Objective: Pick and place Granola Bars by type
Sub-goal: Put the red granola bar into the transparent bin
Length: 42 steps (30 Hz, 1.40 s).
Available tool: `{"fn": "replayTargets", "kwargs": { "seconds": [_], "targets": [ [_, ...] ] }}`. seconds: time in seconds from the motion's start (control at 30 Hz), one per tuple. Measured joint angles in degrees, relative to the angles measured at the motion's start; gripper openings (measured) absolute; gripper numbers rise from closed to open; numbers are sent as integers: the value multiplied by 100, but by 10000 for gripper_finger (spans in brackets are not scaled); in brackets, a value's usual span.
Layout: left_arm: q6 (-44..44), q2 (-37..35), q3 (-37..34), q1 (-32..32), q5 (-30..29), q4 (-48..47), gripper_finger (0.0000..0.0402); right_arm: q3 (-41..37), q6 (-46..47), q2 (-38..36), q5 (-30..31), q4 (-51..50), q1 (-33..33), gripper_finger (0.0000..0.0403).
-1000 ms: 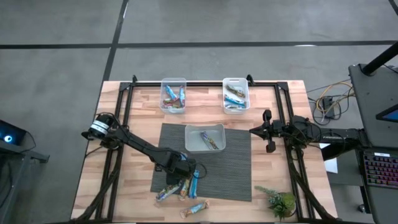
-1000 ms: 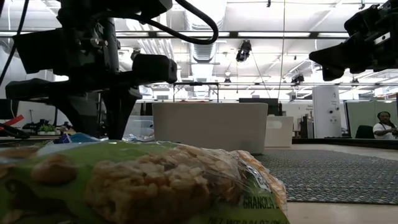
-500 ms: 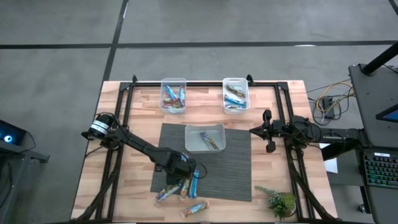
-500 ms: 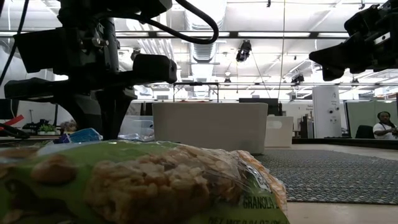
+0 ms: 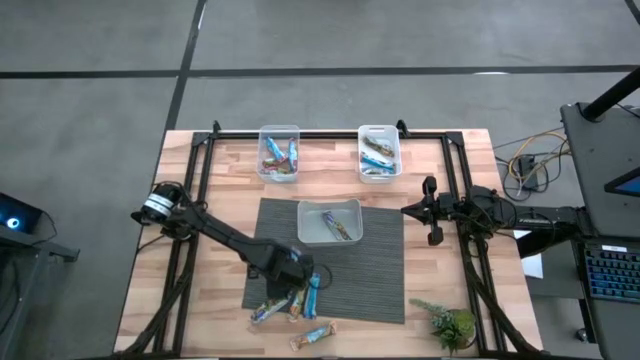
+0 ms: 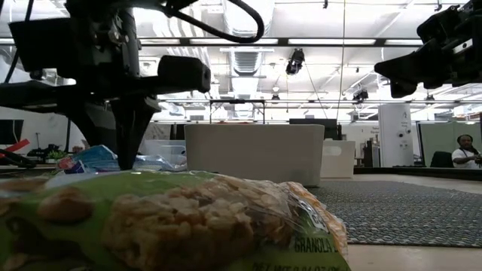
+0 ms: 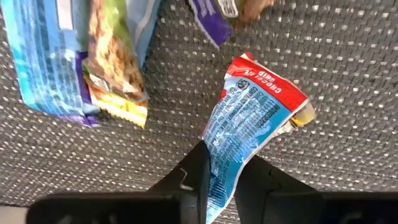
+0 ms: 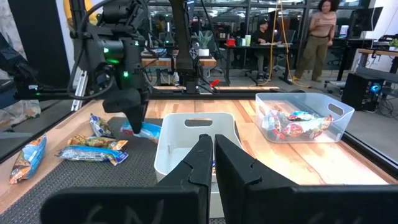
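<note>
Your left gripper is down over the near left part of the dark mat, its fingers pinched on one end of a blue wrapped bar. The bar's red-tipped far end points away from the fingers and is tilted. From table height you can see the blue wrapper beside the gripper, though you cannot tell there whether it has cleared the mat.

Just beside the held bar lies a small heap of loose bars at the mat's near left edge, some blue, some with tan and orange wrappers. One more bar lies apart from the heap on the bare wood of the table, nearer the front.

A whitish tub sits at the mat's far edge with a bar inside. Two more tubs stand at the far side: the left tub and the right tub, each holding bars.

Your right gripper waits at the right side of the table, above it, fingers pressed together on nothing. A small plant stands at the near right corner.
</note>
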Motion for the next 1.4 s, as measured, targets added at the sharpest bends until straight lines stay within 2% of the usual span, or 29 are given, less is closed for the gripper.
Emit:
{"fn": "replayTargets", "kwargs": {
  "seconds": [0.3, 0.87, 1.27, 1.4],
  "targets": [
    [-40, -14, 20, -108, -18, 4, 39, -1, 0, 0, 0, 0, -2, 9],
    [-927, -799, 231, -304, -1, 68, 39, 0, 0, 0, 2, -2, 1, 9],
    [-1463, -1389, 732, -118, -70, 86, 39, 0, -2, 2, 2, -2, 1, 9],
    [-1590, -1420, 947, 13, -329, -42, 39, 0, -2, 2, 0, -2, 1, 9]
  ]
}}
